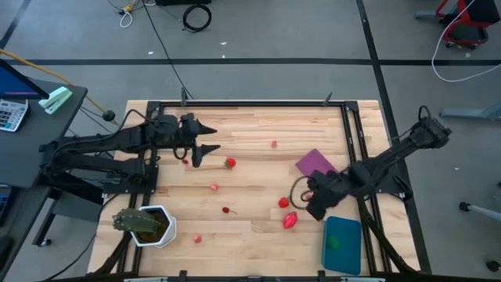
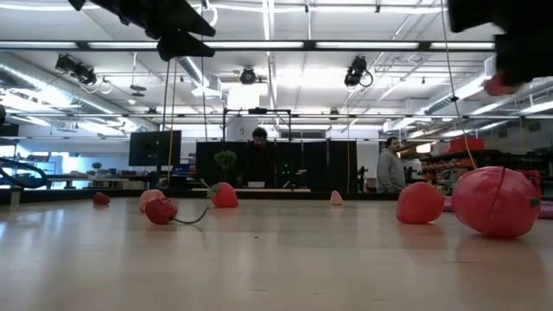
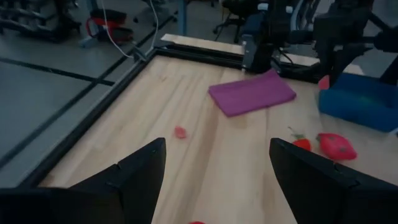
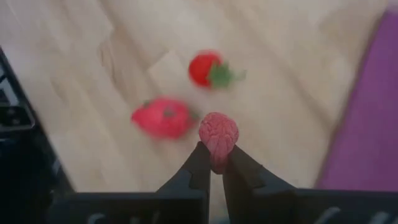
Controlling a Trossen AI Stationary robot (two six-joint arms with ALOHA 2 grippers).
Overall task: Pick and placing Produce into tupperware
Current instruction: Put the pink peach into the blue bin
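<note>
The wooden counter (image 1: pixel 258 133) carries one purple sheet (image 1: pixel 315 163), one teal tupperware (image 1: pixel 343 244) holding one green piece (image 1: pixel 335 242), and eight loose red and pink produce pieces. The right end effector (image 4: pixel 215 167) pinches a pink berry (image 4: pixel 218 132) above the counter; the left end effector (image 3: pixel 214 165) hangs open.

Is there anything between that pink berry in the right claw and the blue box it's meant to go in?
Nothing visible blocks it. The right claw grips the pink berry above the table, and the teal tupperware sits right beside it, holding only a green piece.
</note>
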